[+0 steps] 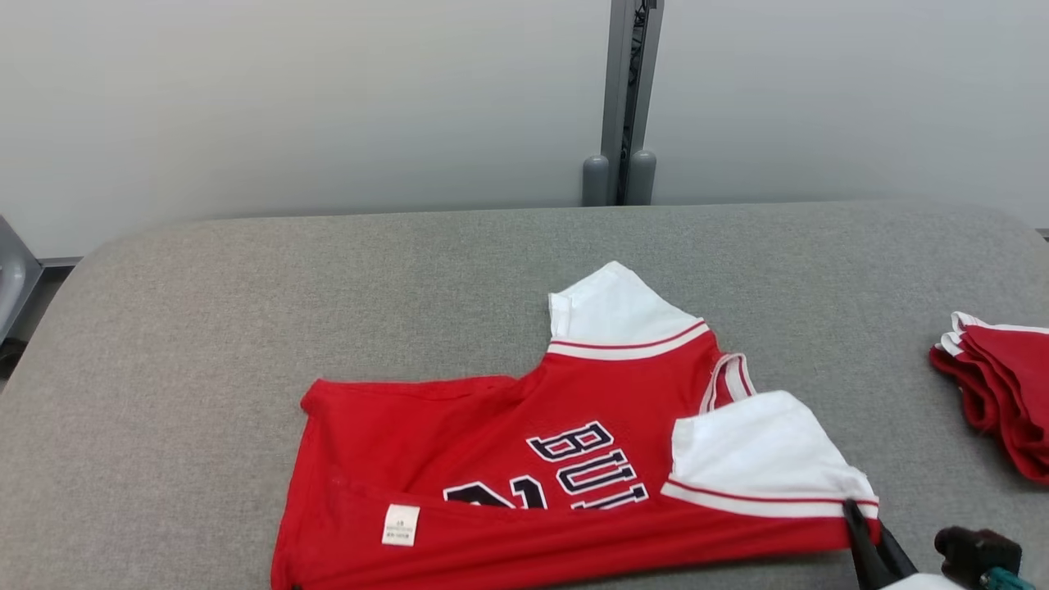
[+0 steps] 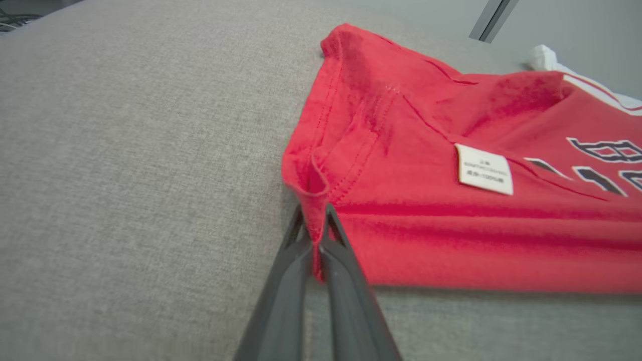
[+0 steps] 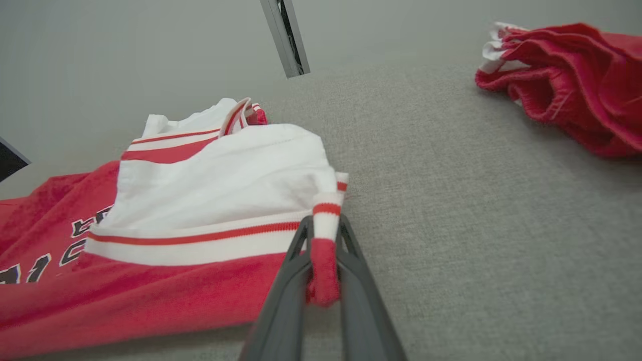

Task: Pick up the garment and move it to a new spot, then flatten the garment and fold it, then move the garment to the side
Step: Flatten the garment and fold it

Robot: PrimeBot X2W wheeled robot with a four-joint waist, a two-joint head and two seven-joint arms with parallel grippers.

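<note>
"How far along is it with the shirt?"

"About the middle, I would say. The red jersey [image 1: 459, 426] lies on the grey desk [image 1: 205, 328], toward the near side. It is mostly spread out, with its white sleeves [image 1: 762, 442] to the right. The near edge looks turned over, because the inside label [image 1: 400, 524] shows, so I judge that a fold is in work. Moving it to the side is not yet done."

"And the end effectors?"

"The left end effector [image 2: 315, 215] is pressed together on the near left hem corner. The right end effector [image 3: 325, 225] pinches the striped near right corner, by the sleeve."

"Can you read anything?"

"There are dark letters [image 1: 586, 463] with a white outline: 'BU' and part of a third. Beside them a number begins, perhaps with 2, and the fold covers the rest. The print on the label is too small to read. A pile of red clothes [image 1: 1004, 385] lies at the right, well apart."
</note>
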